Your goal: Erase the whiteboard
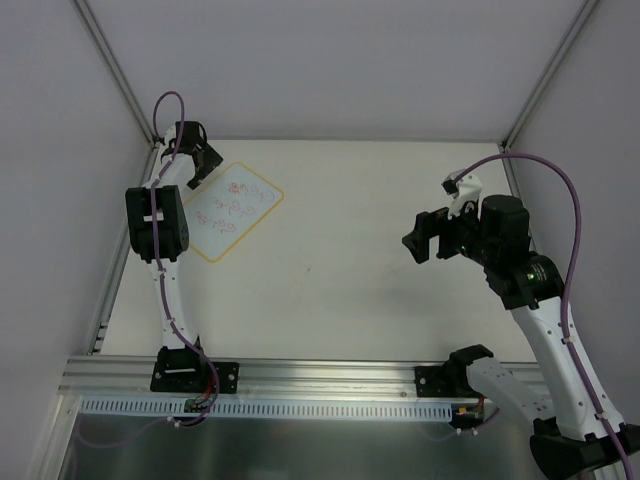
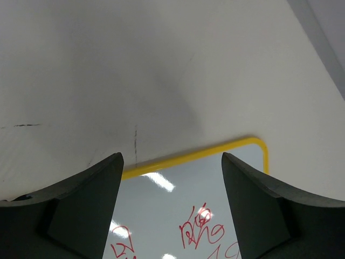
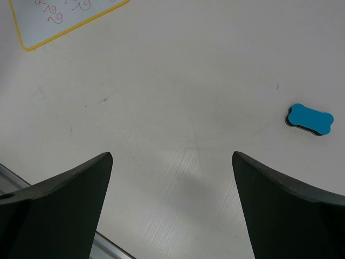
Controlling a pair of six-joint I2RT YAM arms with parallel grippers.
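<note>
The whiteboard (image 1: 238, 207), white with a yellow rim and red scribbles, lies flat and turned at an angle on the table's far left. My left gripper (image 1: 197, 160) hovers over its far left corner. In the left wrist view the left gripper (image 2: 171, 156) is open, nothing is between its fingers, and the whiteboard (image 2: 178, 199) shows below them. My right gripper (image 1: 425, 238) hangs open above the table's right half. Its wrist view shows the right gripper (image 3: 172, 154) empty, a blue eraser (image 3: 309, 119) on the table ahead to the right, and a corner of the whiteboard (image 3: 59, 16).
White enclosure walls with metal posts (image 1: 115, 60) close in the table at the back and sides. An aluminium rail (image 1: 320, 375) runs along the near edge, carrying both arm bases. In the top view the eraser is hidden.
</note>
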